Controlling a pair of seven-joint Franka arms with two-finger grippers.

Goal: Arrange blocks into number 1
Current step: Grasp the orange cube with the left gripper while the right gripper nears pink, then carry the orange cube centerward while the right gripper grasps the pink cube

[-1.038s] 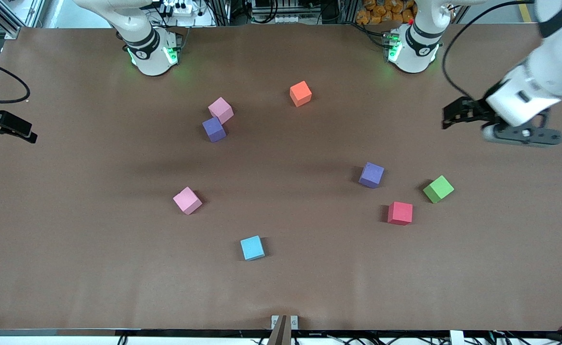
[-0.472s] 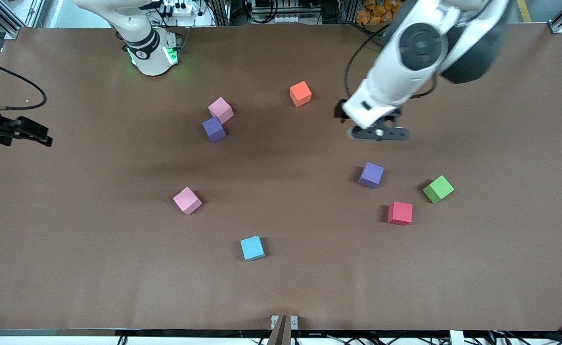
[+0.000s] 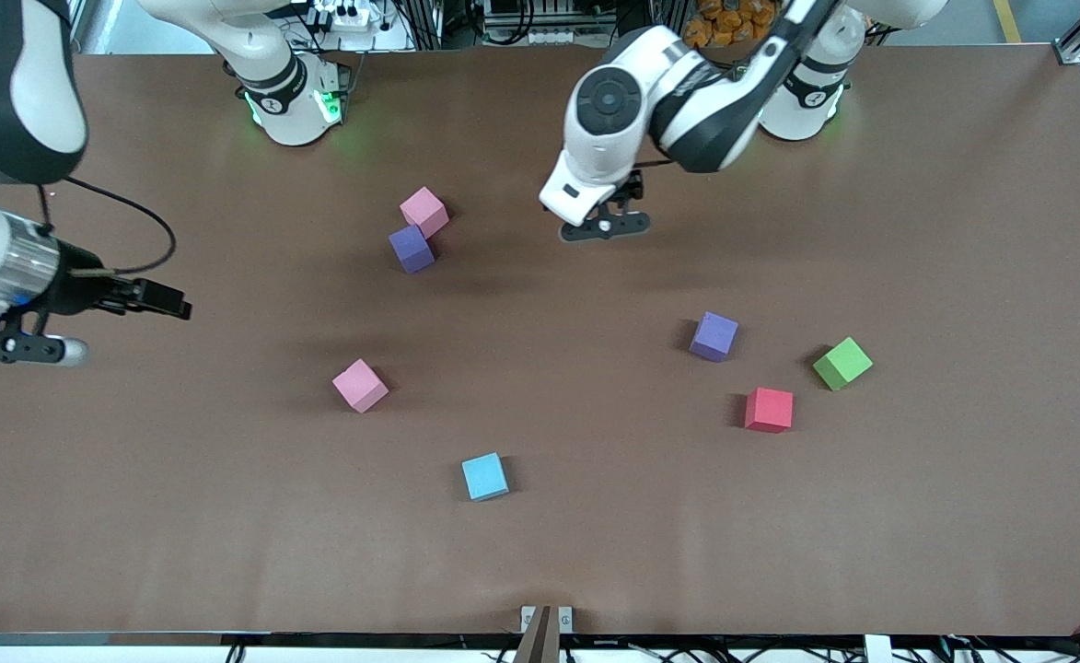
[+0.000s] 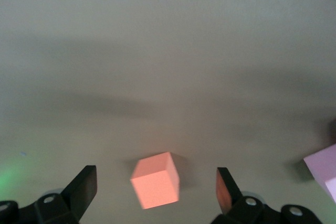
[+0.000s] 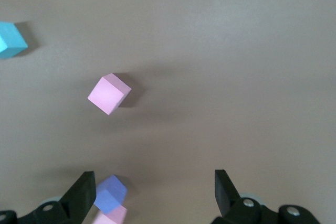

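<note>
While both arms are up over the counter [image 3: 540,571]: neither claw holds a block. Clock hours are read on the front view, twelve toward the arm bases.
Left claw [image 3: 604,227]: spread wide and empty, hanging straight over the orange block.
Right claw [image 3: 15,348]: spread too and empty, over the counter, well in from its edge, at the right arm's end.
Orange block [image 4: 155,180]: one. It sits on the counter between my left fingers [image 4: 84,182] in the wrist view and touches neither. My arm hides it in the front view.
Pink blocks: two. The first [image 3: 424,212] touches a purple block at its one o'clock. The second [image 3: 360,385] sits alone, at seven o'clock from that pair and well apart.
Purple blocks: two. One [image 3: 411,249] is in that pair. The other [image 3: 714,335] is well off toward the left arm's end.
Red block [image 3: 769,410]: one, near the lone purple block at its five o'clock.
Green cube [image 3: 841,363]: one, at two o'clock from the red block.
Light blue cube [image 3: 485,476]: one, at four o'clock from the lone pink block.
Total: eight cubes, all scattered on the counter.
</note>
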